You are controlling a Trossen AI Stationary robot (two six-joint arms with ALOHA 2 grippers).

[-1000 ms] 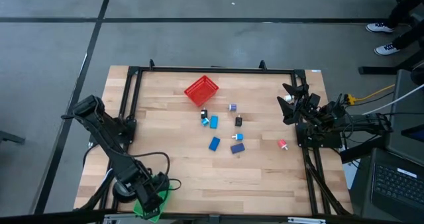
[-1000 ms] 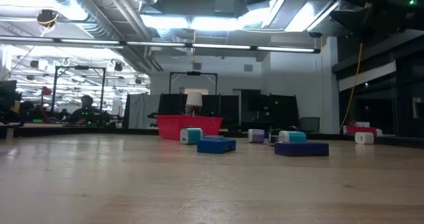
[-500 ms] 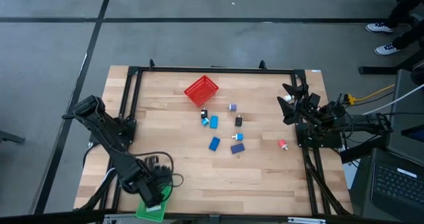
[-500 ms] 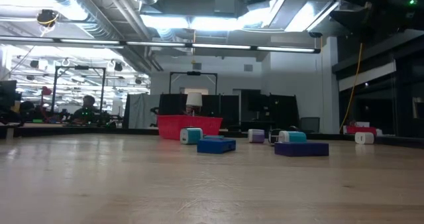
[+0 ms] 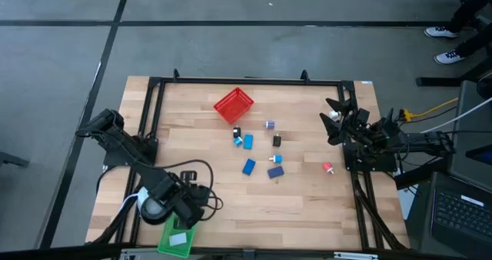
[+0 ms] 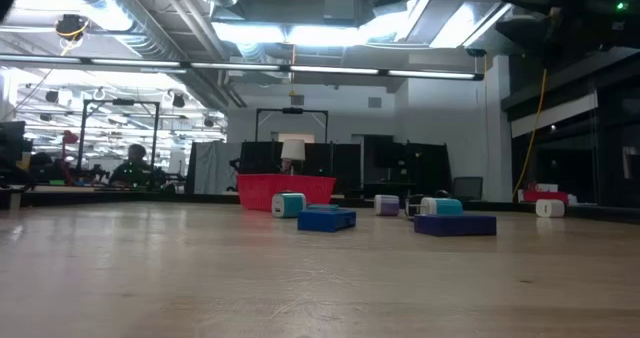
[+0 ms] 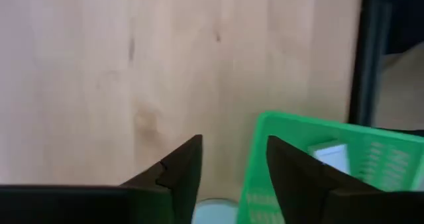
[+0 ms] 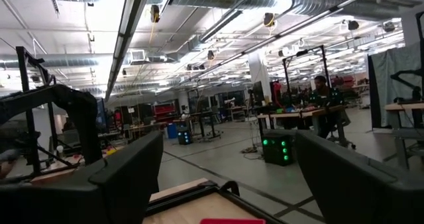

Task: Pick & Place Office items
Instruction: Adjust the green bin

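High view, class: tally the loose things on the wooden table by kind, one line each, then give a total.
Small office items: about 10 (some lie too close together to separate surely)
Red mesh basket: 1
Green tray: 1, at the table's near edge
Total: about 12

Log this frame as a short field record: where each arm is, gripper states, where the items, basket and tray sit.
left gripper: open, at the table's near-left corner, by the green tray's edge
right gripper: open, raised at the right edge, idle
green tray: near-left table edge, a white piece lying in it
red mesh basket: far centre of table, no items seen inside
office items: scattered mid-table near the basket; pink-red bit apart, toward the right arm
held: nothing in either gripper
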